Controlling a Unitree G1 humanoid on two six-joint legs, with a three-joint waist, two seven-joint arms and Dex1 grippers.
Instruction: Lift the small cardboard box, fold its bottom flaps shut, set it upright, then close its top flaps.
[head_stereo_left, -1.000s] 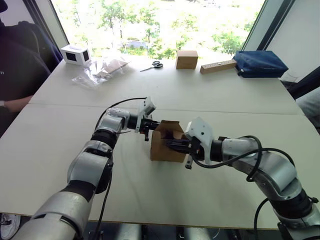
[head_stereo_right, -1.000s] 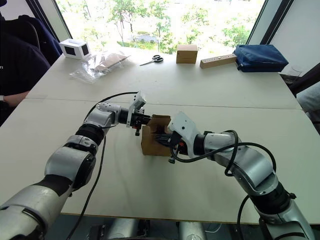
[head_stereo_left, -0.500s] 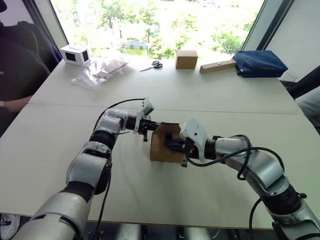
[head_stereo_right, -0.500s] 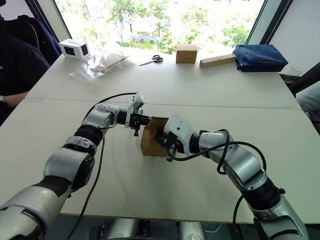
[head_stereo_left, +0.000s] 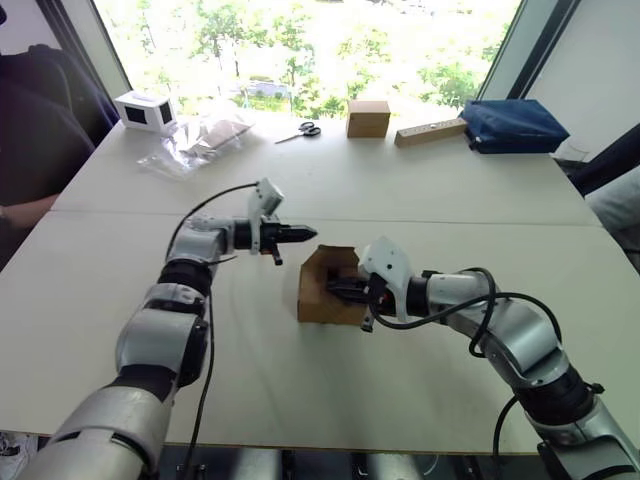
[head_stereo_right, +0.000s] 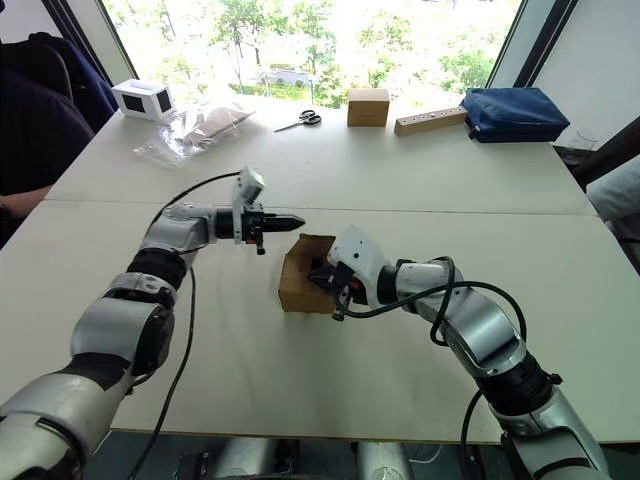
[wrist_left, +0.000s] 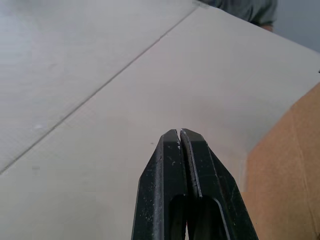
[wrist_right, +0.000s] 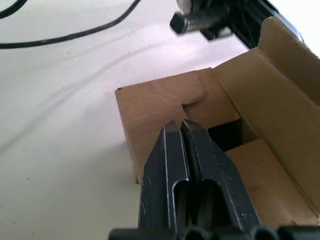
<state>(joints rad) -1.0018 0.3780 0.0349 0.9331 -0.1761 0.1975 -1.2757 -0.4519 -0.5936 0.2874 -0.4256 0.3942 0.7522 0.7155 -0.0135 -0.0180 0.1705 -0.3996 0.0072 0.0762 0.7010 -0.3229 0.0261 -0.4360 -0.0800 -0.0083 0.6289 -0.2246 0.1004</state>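
Observation:
The small cardboard box stands on the white table, a plain brown box with its top flaps partly folded in. My right gripper is shut, and its tips rest on the inner flaps at the box's top, as the right wrist view shows. One flap still stands up on the far side. My left gripper is shut and empty. It hovers just left of and behind the box, apart from it. The box's edge lies beside the left fingertips.
Along the far edge lie a tidy brown box, scissors, a wooden block, a blue bag, a white device and a plastic bag. A person sits at the left.
My left gripper has pulled back from the box's left side, now apart from it. My right gripper stays on the top flaps.

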